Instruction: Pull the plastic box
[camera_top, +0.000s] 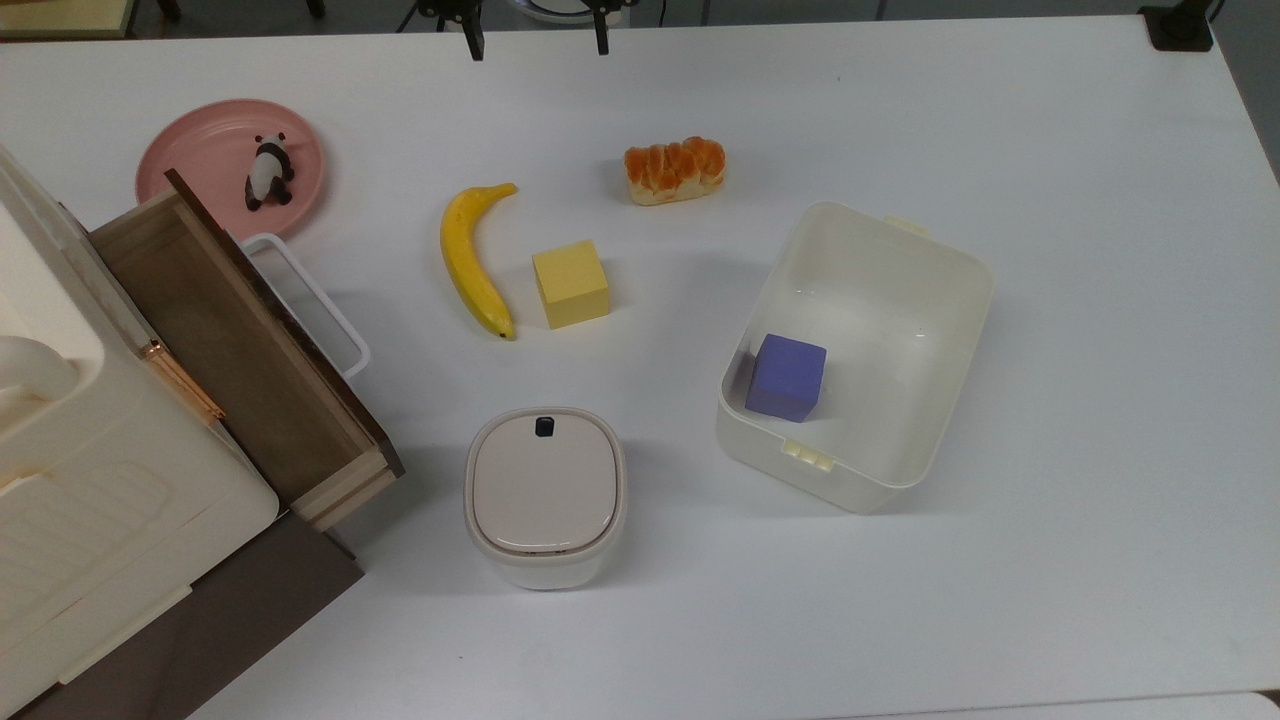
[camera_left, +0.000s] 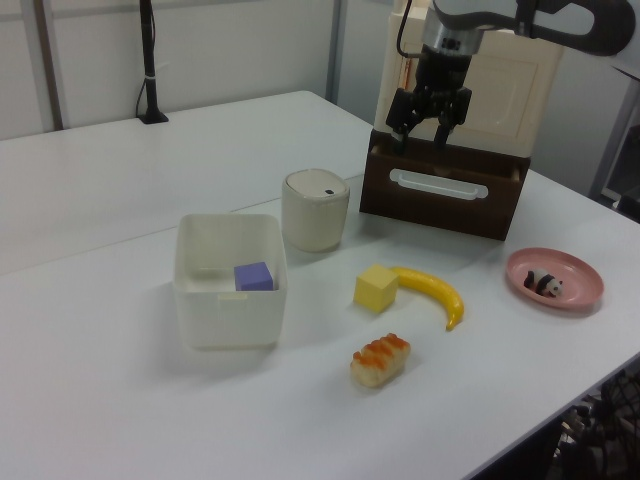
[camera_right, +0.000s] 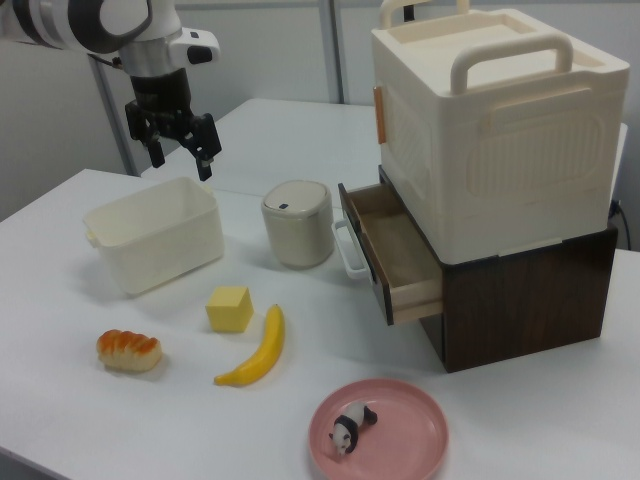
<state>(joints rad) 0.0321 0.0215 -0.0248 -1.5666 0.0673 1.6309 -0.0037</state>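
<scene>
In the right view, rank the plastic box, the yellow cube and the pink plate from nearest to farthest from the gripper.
1. The cream-white plastic box, just below the gripper.
2. The yellow foam cube, lower, toward the right view's right.
3. The round pink plate carrying the small panda figure, at the bottom right.

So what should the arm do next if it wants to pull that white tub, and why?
Probably lower toward the near rim of the plastic box. The gripper hangs open in the air above and behind it in the right view, touching nothing. The box sits untouched on the table with a purple cube inside, so the arm has to reach a wall before pulling.
</scene>
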